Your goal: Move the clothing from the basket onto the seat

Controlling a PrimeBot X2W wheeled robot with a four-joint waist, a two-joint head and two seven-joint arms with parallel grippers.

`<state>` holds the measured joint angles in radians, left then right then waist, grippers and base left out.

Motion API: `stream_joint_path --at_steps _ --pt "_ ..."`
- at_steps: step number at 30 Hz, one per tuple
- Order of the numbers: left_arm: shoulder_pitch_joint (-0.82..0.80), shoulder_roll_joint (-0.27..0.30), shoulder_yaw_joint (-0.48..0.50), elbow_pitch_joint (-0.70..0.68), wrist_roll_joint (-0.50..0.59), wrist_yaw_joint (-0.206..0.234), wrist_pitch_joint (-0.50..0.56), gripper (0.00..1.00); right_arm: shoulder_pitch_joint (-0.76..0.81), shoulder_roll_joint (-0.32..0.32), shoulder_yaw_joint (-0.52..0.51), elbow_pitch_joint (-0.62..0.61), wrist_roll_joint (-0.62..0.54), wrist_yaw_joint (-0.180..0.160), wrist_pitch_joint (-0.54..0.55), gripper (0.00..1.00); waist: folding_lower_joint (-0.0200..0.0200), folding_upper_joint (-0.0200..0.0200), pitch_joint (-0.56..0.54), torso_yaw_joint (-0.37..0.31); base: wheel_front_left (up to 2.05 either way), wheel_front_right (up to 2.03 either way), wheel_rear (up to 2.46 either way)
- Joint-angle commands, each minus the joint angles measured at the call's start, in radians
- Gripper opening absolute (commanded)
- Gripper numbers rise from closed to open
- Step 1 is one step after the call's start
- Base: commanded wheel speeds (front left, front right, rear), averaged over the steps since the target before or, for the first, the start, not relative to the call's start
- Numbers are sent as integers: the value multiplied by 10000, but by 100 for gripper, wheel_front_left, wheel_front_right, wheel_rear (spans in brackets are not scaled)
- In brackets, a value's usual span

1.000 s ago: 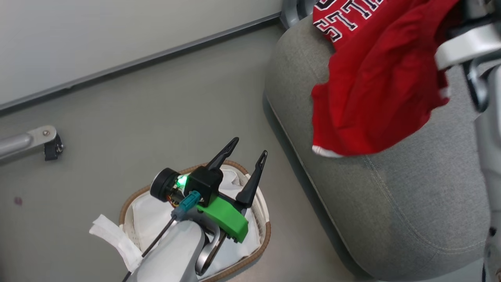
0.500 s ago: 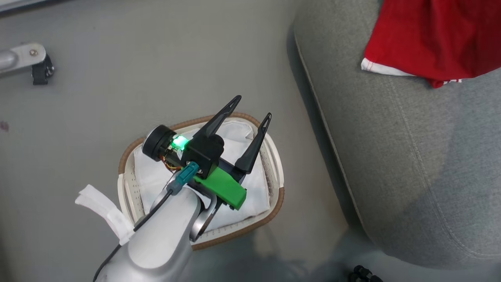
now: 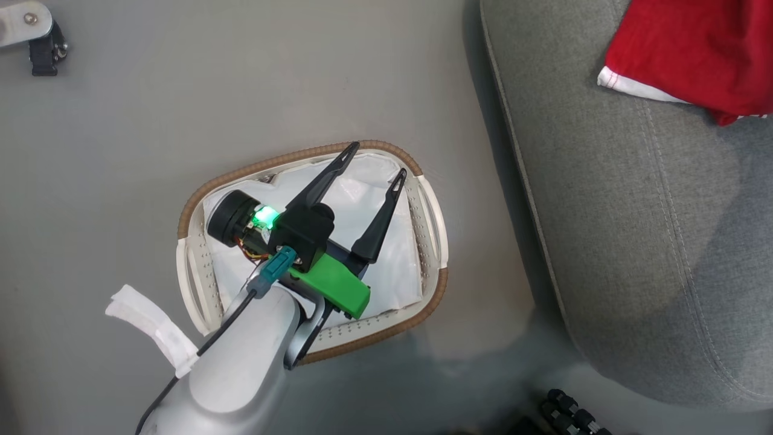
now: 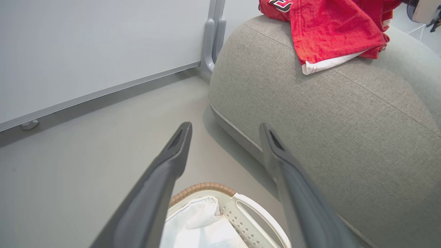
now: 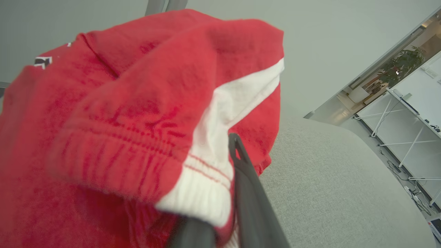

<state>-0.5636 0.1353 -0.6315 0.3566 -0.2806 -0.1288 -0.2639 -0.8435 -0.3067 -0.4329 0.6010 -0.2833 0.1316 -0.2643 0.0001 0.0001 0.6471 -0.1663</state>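
Hovering right over the basket (image 3: 290, 158), the left end effector (image 3: 377, 158) has its two dark fingers spread wide and released, nothing between them. Look down into that basket and it's white liner (image 3: 398, 272) all the way. The basket sits on the grey floor (image 3: 151, 121), just beside the seat (image 3: 634, 241) and not touching it.

Over on the seat, there's the clothing (image 3: 682, 48): red fabric with a white hem, lying on the grey cushion at the top right of the head view. From the left wrist, the open left end effector (image 4: 225, 126) frames the seat's rounded flank (image 4: 310, 120), the clothing (image 4: 330, 27) heaped on top with a scrap of black-and-white lettering at the upper edge, and the basket's brown rim (image 4: 203, 187) below.

Now the right wrist: the right end effector (image 5: 225, 151) looks clenched, fingers (image 5: 246, 193) close together, grasping the clothing (image 5: 120, 103). A ribbed white band bunches at the narrow gap and drapes over one finger, red folds rising above the grey cushion (image 5: 327, 189).
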Motion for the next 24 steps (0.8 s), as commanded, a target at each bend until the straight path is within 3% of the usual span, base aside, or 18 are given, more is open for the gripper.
stream_joint_path --at_steps 1,15,24 --pt "123 3 67 -8 68 -33 -7 100 251 102 -61 -123 12 -18 -1 100 -1 -1 -142 -138 0 0 0" --pt "768 -34 497 -233 -374 -34 -7 100 2521 589 287 -1350 522 -16 -1 100 -1 -1 -1234 -657 0 0 0" --pt "1416 -386 1617 -583 -546 -32 -7 100 2750 533 1085 -1755 656 -16 -1 100 -1 -1 -2453 -509 0 0 0"
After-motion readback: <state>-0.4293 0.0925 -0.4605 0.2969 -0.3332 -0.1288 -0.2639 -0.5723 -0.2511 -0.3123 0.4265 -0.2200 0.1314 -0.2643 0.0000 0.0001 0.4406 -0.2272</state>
